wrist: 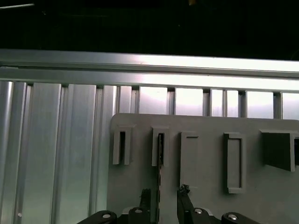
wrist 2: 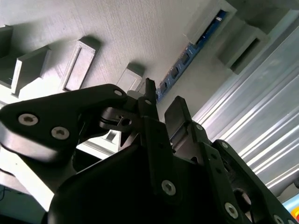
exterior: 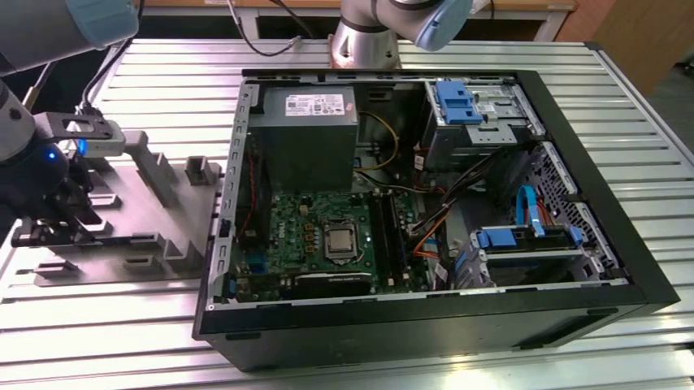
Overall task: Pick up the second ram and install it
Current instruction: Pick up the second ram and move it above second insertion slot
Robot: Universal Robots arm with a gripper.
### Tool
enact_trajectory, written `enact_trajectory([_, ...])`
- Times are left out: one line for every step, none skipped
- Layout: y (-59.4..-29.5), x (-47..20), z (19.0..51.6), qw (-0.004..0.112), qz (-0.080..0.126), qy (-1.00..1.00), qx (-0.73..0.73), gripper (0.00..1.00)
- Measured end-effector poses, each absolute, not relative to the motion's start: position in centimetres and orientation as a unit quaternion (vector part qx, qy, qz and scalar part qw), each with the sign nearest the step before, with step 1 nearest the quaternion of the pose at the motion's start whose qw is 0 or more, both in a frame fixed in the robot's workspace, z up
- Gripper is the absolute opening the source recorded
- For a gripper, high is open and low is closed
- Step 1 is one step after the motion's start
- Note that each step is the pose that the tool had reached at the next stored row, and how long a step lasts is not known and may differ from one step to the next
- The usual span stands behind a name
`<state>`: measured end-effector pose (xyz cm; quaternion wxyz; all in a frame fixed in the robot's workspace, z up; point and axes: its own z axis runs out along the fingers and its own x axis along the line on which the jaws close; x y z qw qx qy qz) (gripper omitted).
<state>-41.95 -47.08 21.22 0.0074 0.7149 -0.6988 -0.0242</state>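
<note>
The second ram (wrist: 160, 169) stands on edge in a slot of the grey holder plate (wrist: 205, 126), seen edge-on as a thin dark strip. In the second wrist view the ram (wrist 2: 187, 56) is a bluish stick with dark chips running between two holder blocks. My gripper (wrist: 163, 192) is open, one finger on each side of the ram's near end with a gap to each. The black fingertips (wrist 2: 175, 112) hang just above the stick. In the exterior view the gripper (exterior: 52, 227) is low over the holder plate (exterior: 162, 203), at that view's left.
An open PC case (exterior: 434, 309) lies on the slatted metal table (exterior: 97, 325), to the exterior view's right of the holder plate. Inside are the green motherboard (exterior: 314, 223) with its long black slots (exterior: 385, 236), a grey power-supply box (exterior: 307, 122) and blue drive brackets (exterior: 509, 237).
</note>
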Motion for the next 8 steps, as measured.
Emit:
enact_trajectory([-47.1, -41.9, 21.0, 0.007, -0.024, -0.698, 0.716, 0.36])
enact_trajectory([-47.1, -41.9, 20.9, 0.007, -0.024, -0.697, 0.717, 0.36])
enact_trajectory([-47.1, -42.0, 20.7, 0.007, -0.024, -0.695, 0.718, 0.36])
enact_trajectory([-47.1, -42.0, 20.5, 0.008, -0.024, -0.694, 0.719, 0.36])
enact_trajectory([-47.1, -42.0, 20.3, 0.008, -0.024, -0.693, 0.720, 0.36])
enact_trajectory([-47.1, -42.0, 20.1, 0.008, -0.024, -0.693, 0.721, 0.36])
enact_trajectory([-47.1, -42.0, 20.0, 0.008, -0.024, -0.692, 0.722, 0.36])
enact_trajectory([-47.1, -42.0, 19.8, 0.008, -0.024, -0.691, 0.722, 0.36])
